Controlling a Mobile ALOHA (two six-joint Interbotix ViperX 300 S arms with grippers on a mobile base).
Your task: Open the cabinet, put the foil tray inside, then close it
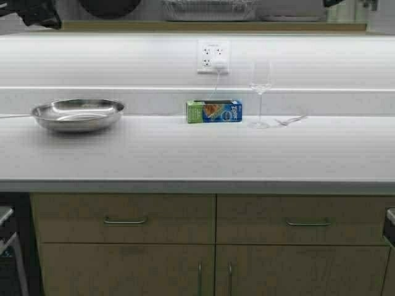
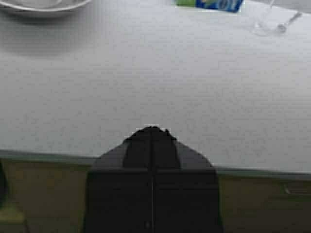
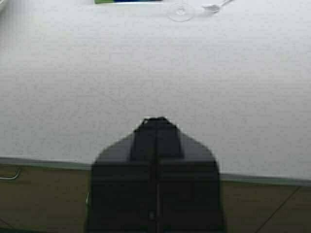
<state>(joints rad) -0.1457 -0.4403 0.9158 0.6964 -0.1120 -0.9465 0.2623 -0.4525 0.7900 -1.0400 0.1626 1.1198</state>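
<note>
Facing a long white counter (image 1: pixel 197 154), both grippers parked low at its near edge.

Foil tray (image 1: pixel 208 9) sits on the cabinet (image 1: pixel 210 26) shelf, far centre above the wall. Steel bowl (image 1: pixel 78 114) left, Ziploc box (image 1: pixel 214 111) centre, wine glass (image 1: pixel 260 92) right. Left gripper (image 2: pixel 152 131) and right gripper (image 3: pixel 156 121): fingers pressed together, holding nothing.

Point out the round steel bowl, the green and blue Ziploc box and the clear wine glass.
round steel bowl (image 1: pixel 78 114), high view, inner basin.
green and blue Ziploc box (image 1: pixel 214 111), high view, front face.
clear wine glass (image 1: pixel 260 80), high view, bowl.
</note>
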